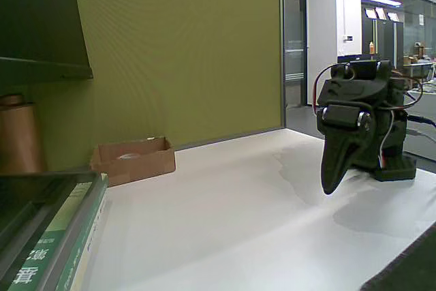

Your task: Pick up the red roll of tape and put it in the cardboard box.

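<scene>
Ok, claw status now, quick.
Claw: points down near the table, jaws look shut together with nothing between them. The red roll of tape is not visible in this view.

Dark green-black arm (364, 124), thin looping cables, silver motor face.
</scene>
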`<action>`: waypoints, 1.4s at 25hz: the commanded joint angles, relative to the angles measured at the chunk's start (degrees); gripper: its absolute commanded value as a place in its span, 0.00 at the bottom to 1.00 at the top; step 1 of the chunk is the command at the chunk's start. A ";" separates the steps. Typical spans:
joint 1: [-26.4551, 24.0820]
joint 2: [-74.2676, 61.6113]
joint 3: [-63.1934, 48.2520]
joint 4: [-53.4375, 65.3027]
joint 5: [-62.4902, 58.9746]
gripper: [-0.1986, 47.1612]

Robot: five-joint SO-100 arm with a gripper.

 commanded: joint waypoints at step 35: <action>-0.79 4.83 2.29 0.26 -0.44 0.00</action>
